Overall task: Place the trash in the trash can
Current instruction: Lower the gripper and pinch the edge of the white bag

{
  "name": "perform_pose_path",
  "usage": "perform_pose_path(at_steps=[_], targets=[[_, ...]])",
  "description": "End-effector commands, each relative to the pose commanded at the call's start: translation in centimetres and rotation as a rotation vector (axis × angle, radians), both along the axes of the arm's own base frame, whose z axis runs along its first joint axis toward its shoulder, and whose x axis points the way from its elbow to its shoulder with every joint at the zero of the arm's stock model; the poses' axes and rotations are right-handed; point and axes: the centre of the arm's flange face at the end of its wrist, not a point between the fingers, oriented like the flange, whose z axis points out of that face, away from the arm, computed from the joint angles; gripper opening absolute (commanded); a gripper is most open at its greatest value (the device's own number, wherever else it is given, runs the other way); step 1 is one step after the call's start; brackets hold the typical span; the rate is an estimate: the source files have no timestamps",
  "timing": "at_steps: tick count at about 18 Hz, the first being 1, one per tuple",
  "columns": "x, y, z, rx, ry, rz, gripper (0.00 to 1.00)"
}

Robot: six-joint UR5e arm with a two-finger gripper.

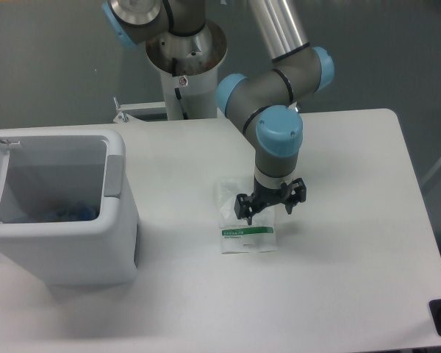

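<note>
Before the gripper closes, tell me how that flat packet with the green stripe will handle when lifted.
The packet lies flat and thin on the table, so it probably flops and droops from whichever edge the gripper pinches. It looks like clear film, likely light and somewhat slippery. Lying flush, its edge may be hard to catch.

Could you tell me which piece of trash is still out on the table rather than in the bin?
The flat clear packet with the green-striped label, lying under the gripper; something blue already sits inside the open trash can.

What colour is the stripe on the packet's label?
Green, on a white label across the packet, just below the gripper; the fixed camera shows it.
</note>
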Motion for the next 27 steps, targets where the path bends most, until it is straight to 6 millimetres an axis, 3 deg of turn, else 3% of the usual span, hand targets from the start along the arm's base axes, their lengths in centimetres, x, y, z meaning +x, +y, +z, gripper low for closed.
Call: perform_pose_path(at_steps=[2, 6, 17, 27], targets=[[0.5, -0.4, -0.7, -0.019, -0.014, -0.064, 0.99], [3.4, -2.5, -3.3, -0.063, -0.076, -0.161, 1.00], [2.4, -4.7, -1.5, -0.102, -0.032, 0.111, 1.00], [4.7, -5.6, -3.9, -0.139, -0.080, 0.176, 1.00]])
